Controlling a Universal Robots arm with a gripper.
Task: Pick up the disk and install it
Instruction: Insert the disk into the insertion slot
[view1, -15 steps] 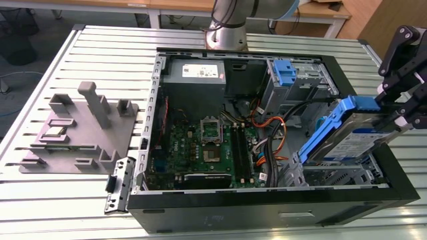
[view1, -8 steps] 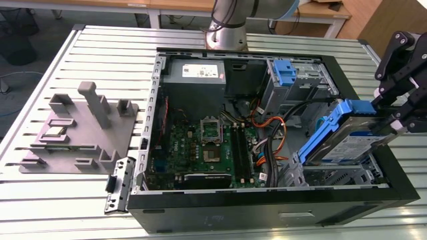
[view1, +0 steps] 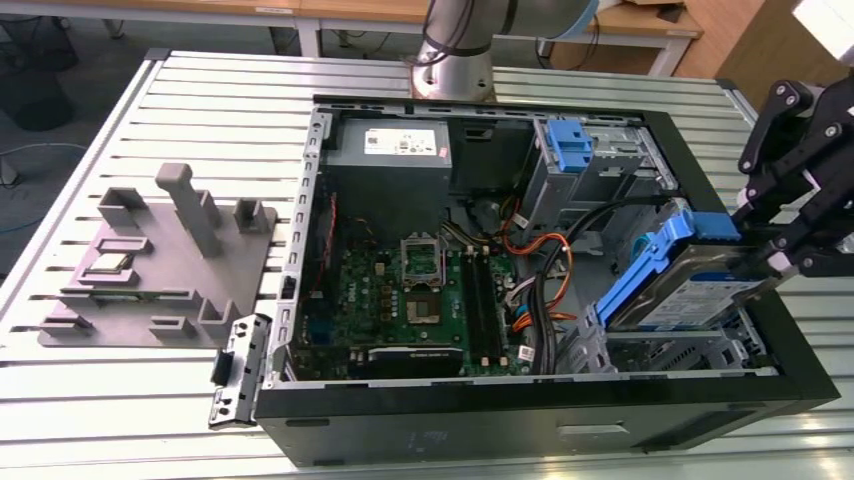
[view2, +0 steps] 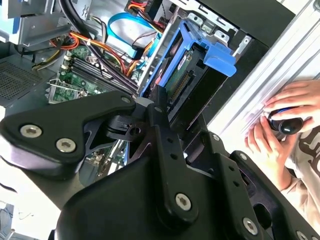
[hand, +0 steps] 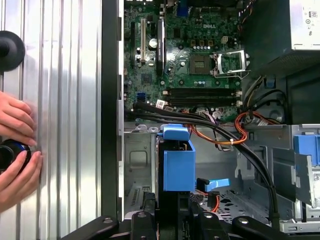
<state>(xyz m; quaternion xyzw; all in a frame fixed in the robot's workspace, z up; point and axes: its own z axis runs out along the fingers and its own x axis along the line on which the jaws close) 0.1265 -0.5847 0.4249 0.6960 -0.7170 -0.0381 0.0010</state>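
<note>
Gripper (view1: 758, 250) clamped on the upper end of the disk (view1: 687, 297). The disk hangs tilted, blue side rails showing, over the open computer case (view1: 534, 415), above the case's metal drive cage (view1: 667, 350) on the exterior view's right. A person's hands (hand: 15, 120) rest just outside the case wall.

Black claw (view2: 145, 102) w/ silver screws (view2: 182, 201); arm column (view1: 451, 55) prob. grey metal.

Reaches in from the exterior view's right, wrist angled down, with gripper (view1: 778, 262) clamped on one end of disk (view1: 687, 292).
</note>
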